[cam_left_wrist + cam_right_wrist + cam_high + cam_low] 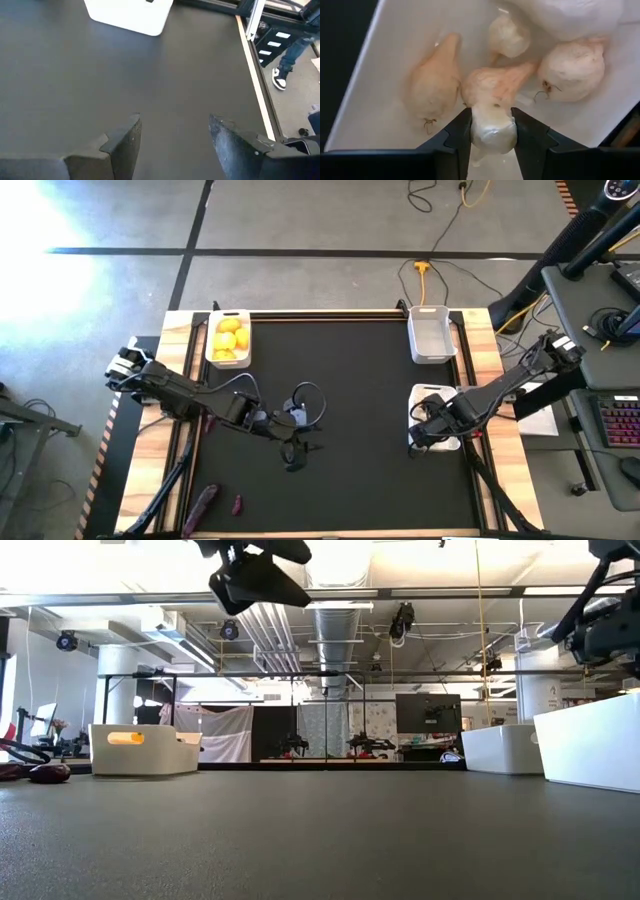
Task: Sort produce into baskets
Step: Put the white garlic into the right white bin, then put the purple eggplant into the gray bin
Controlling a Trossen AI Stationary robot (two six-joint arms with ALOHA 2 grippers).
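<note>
My right gripper points down over the white basket at the table's right edge and is shut on a white garlic bulb. Several garlic bulbs lie on that basket's floor. My left gripper hovers open over the middle of the black mat with nothing between its fingers. A basket at the far left holds yellow lemons. A third basket stands bare at the far right. Two dark purple eggplants lie on the near left edge. My right gripper pinches the garlic bulb by its two opposite sides between its two fingers. The fingers come from above, pointing down. The bulb sits over the other bulbs in the basket; I cannot tell whether it touches them.
Cables loop off my left arm over the mat. In the low view my left gripper hangs high over the table and my right gripper stands above the near right basket. A person's shoe shows beyond the table's edge.
</note>
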